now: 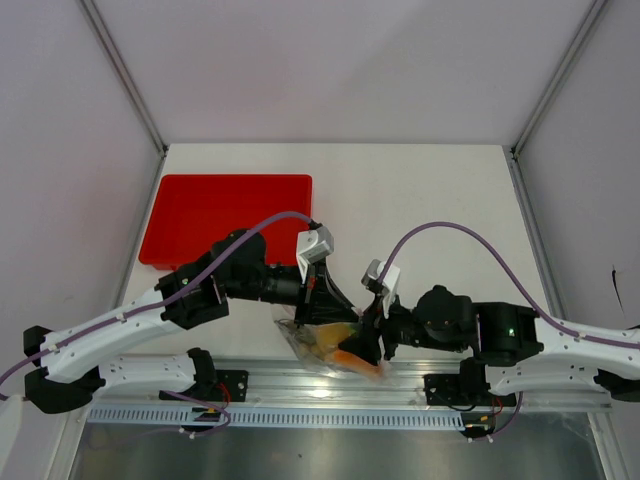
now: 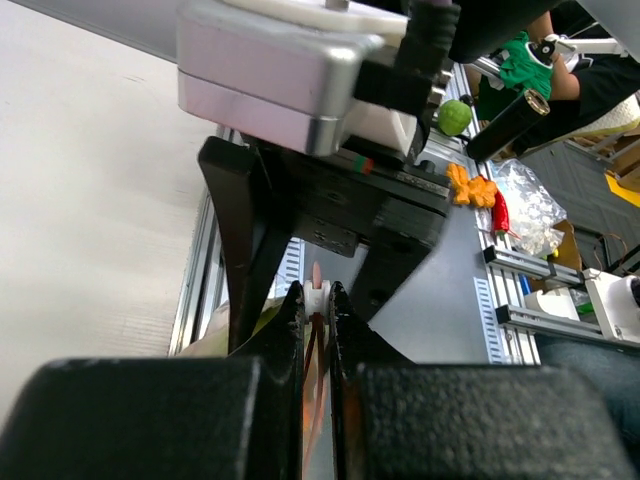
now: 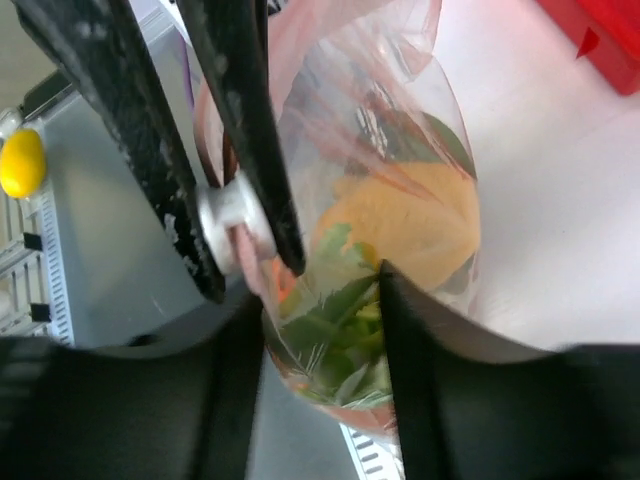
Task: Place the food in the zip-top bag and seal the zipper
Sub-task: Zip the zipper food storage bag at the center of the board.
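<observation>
A red tray [image 1: 225, 215] sits at 10 o'clock on the table [image 1: 430, 190]. The left end effector [image 2: 317, 293] is clamped on the zipper [image 2: 316, 273] of the zip-top bag [image 1: 318, 345], which lies at 6 o'clock by the near edge with food [image 3: 400, 225] inside. The right end effector [image 3: 322, 300] has its jaws apart, straddling the bag.

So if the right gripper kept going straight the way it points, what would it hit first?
Probably the zip-top bag, which sits between the right gripper's open fingers. The left gripper pinching its edge sits close beside, though depth is unclear.
</observation>
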